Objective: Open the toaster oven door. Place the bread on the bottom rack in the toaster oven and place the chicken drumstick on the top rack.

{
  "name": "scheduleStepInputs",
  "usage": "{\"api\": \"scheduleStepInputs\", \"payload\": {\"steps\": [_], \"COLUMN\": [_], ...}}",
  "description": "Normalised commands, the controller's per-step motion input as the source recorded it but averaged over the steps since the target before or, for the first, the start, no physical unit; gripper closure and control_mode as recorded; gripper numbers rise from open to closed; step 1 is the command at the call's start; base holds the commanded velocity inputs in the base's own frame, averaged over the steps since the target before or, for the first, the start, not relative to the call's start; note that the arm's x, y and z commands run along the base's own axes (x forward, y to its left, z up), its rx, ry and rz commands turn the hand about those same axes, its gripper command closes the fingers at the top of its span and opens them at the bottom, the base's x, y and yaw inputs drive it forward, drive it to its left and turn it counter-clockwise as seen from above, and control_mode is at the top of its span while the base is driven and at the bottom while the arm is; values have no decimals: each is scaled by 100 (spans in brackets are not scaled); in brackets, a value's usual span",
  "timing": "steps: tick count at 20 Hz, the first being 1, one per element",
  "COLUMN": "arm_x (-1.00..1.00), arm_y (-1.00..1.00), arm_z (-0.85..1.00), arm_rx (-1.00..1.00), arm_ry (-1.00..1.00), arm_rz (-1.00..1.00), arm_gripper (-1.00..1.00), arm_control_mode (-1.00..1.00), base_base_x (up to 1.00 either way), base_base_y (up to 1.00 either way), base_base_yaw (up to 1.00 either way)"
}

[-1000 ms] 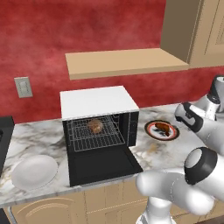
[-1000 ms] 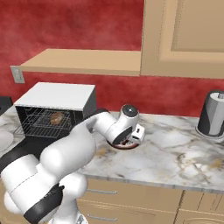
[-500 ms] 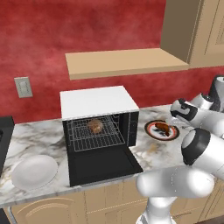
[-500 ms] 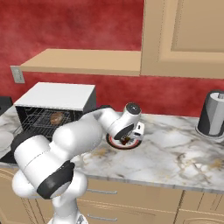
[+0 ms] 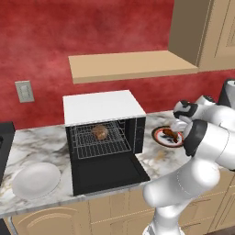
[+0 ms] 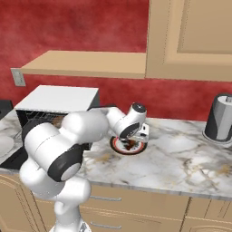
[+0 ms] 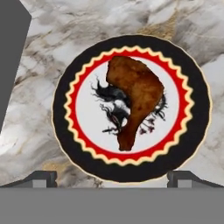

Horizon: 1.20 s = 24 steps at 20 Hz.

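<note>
The marble counter (image 5: pixel 41 137) carries everything, and the toaster oven (image 5: pixel 103 137) sits on it as the biggest item: a black box with a white top, its door (image 5: pixel 108 172) folded down flat toward the camera. The left base view looks straight into the cavity, where the bread (image 5: pixel 99 132) rests on a wire rack (image 5: pixel 98 142); from the right base view the arm's white bulk covers most of that opening, so the oven (image 6: pixel 59 102) shows mainly its top and side. The left view also takes in a plain white plate (image 5: pixel 36 180) to the oven's left, while the right view adds a paper towel roll (image 6: pixel 219 118) far along the counter. To the oven's right lies a patterned plate (image 7: pixel 192 78) with a black and red rim, and the hand view shows the chicken drumstick (image 7: pixel 135 98) lying on its centre, thick end up, bone end toward the fingers. The gripper (image 7: pixel 111 177) hangs directly above the plate, fingers spread wide, holding nothing.
</note>
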Motion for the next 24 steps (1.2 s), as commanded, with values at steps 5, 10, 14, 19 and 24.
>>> {"api": "scheduleStepInputs", "payload": {"steps": [5, 10, 14, 19, 24], "arm_x": [14, 25, 24, 15, 15], "arm_y": [2, 6, 1, 0, 0], "arm_z": [-22, -19, -10, -12, -12], "arm_rx": [0, -1, -1, -1, -2], "arm_ry": [0, 0, 0, 0, 0], "arm_rz": [0, 0, 0, 1, 0], "arm_gripper": [-100, -100, -100, -100, -100], "arm_control_mode": [-100, -100, -100, -100, -100], "base_base_x": [0, 0, 0, 0, 0], "base_base_y": [0, 0, 0, 0, 0], "base_base_yaw": [0, 0, 0, 0, 0]}}
